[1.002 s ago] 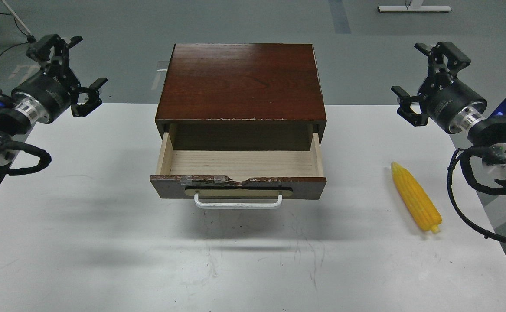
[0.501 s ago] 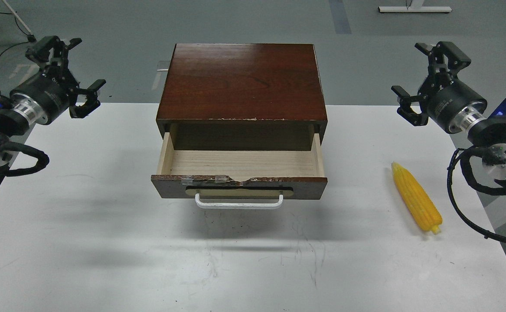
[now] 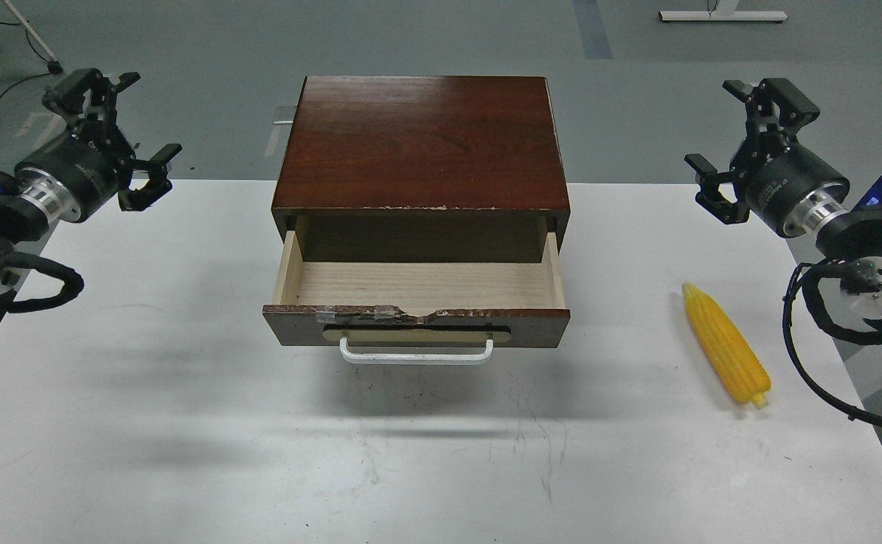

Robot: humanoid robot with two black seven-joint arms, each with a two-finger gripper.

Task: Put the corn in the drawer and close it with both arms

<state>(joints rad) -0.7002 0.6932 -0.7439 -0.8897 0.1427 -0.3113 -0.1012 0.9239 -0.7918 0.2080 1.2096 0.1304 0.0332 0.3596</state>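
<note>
The left gripper hangs released, fingers spread, above the far left corner of the bench, holding nothing. The right gripper is likewise spread and unladen above the far right edge. The corn lies flat near the right edge, well apart from both grippers, pale stub toward the near side. The drawer stands pulled out at mid-bench, white handle facing the near edge, its pale interior bare.

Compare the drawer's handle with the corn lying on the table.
The handle is white, while the corn is bright yellow. The handle is a thin even bar running level across the drawer front; the corn is thick, tapered and lies slanted. The handle is fixed; the corn lies loose on the table. Both are long and untouched.
</note>
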